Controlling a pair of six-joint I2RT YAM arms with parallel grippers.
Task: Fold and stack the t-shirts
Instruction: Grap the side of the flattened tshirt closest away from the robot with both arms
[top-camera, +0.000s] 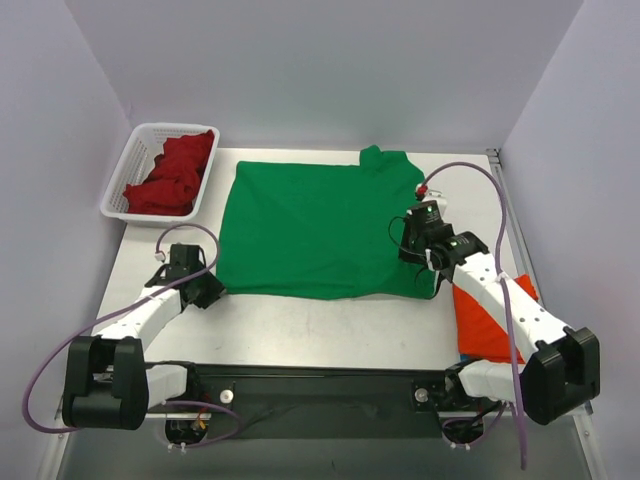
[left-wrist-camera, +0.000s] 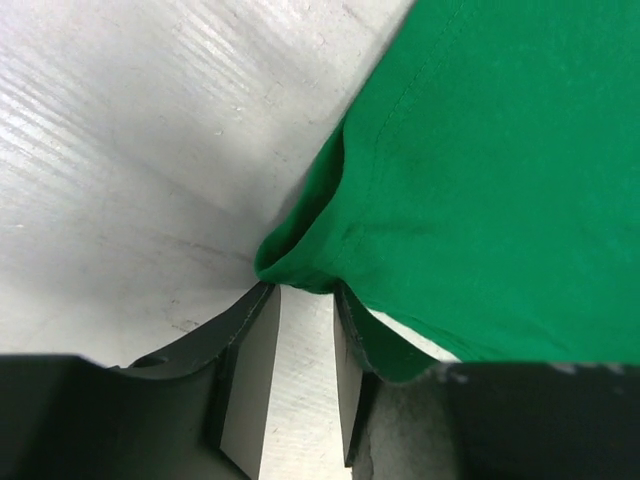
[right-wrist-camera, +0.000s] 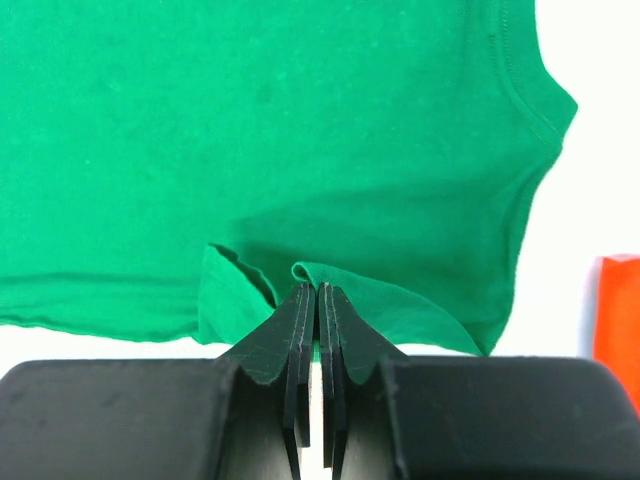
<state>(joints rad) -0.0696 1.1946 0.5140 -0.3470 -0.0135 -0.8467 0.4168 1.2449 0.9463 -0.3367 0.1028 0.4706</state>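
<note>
A bright green t-shirt (top-camera: 310, 230) lies spread flat mid-table. My left gripper (top-camera: 212, 292) is low at its near-left corner. In the left wrist view the jaws (left-wrist-camera: 305, 290) stand apart with bare table between them. The shirt's bunched corner (left-wrist-camera: 300, 255) touches the tips. My right gripper (top-camera: 425, 285) is at the near-right corner. In the right wrist view (right-wrist-camera: 317, 288) it is shut on a raised fold of the green shirt (right-wrist-camera: 300, 130). A dark red shirt (top-camera: 175, 175) lies in the basket. An orange shirt (top-camera: 485, 315) lies beneath the right arm. A sliver of blue cloth shows under the orange shirt.
The white slotted basket (top-camera: 140, 135) stands at the far left corner of the table. The orange shirt's edge shows in the right wrist view (right-wrist-camera: 620, 310). Walls close in the back and both sides. The arm bases sit along the near edge.
</note>
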